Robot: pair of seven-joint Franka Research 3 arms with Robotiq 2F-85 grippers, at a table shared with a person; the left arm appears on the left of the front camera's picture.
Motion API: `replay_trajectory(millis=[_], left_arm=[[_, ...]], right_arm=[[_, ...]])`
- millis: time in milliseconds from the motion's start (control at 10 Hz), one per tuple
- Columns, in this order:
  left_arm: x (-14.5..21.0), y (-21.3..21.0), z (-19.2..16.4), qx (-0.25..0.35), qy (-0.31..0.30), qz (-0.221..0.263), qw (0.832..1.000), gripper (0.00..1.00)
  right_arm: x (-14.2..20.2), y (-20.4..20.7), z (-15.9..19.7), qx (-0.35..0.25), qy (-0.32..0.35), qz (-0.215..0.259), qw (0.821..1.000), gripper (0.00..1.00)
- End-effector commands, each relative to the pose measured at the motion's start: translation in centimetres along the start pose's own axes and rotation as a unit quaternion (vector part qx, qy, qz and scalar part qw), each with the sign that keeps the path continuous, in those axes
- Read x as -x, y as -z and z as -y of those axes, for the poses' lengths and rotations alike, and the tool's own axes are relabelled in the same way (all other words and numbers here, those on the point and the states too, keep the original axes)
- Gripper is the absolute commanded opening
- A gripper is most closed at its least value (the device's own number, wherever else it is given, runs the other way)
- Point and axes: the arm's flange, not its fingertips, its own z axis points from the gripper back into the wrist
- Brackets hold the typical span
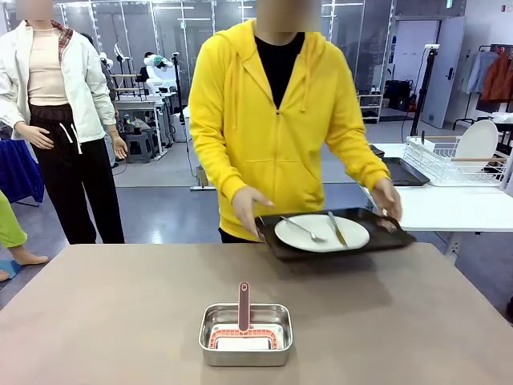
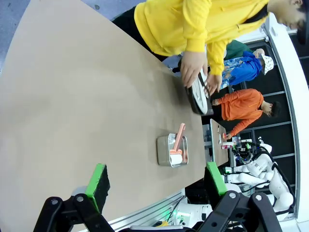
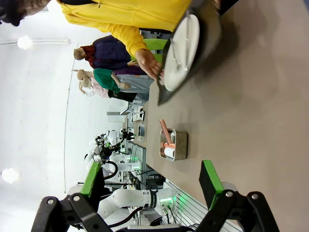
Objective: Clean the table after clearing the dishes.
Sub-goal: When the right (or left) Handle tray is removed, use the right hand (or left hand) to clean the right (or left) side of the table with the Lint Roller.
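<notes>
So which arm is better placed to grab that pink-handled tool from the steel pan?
Close call, perhaps left. The shiny steel rectangular pan holding the pink-handled tool sits slightly left of centre on the brown table. Both the left gripper and right gripper are open and face it.

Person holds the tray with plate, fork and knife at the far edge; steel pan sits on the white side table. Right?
Not quite. The steel pan sits on the brown table, near the robot's side, not on the white side table. The front view shows it. The part about the tray holds.
</notes>
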Motion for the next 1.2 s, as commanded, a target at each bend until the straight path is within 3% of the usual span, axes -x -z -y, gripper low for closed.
replay_trajectory(millis=[0,100,200,300,500,800,1100], left_arm=[[0.0,-0.1,0.0,0.008,0.002,0.005,1.0,1.0],[0.0,-0.1,0.0,0.008,0.002,0.005,1.0,1.0],[0.0,-0.1,0.0,0.008,0.002,0.005,1.0,1.0],[0.0,-0.1,0.0,0.008,0.002,0.005,1.0,1.0],[0.0,-0.1,0.0,0.008,0.002,0.005,1.0,1.0],[0.0,-0.1,0.0,0.008,0.002,0.005,1.0,1.0],[0.0,-0.1,0.0,0.008,0.002,0.005,1.0,1.0]], right_arm=[[0.0,0.0,-0.3,-0.007,-0.007,0.004,1.0,1.0],[0.0,0.0,0.0,0.0,0.0,0.0,1.0,1.0],[-1.3,3.1,-2.7,0.032,-0.039,-0.027,0.998,1.0],[-2.8,8.1,-6.1,0.053,-0.085,-0.077,0.992,1.0],[-4.1,21.5,-13.6,0.094,-0.172,-0.21,0.958,1.0],[-0.1,40.3,-20.7,0.193,-0.3,-0.379,0.854,1.0],[3.4,51.9,-21.8,0.221,-0.361,-0.457,0.782,1.0]])
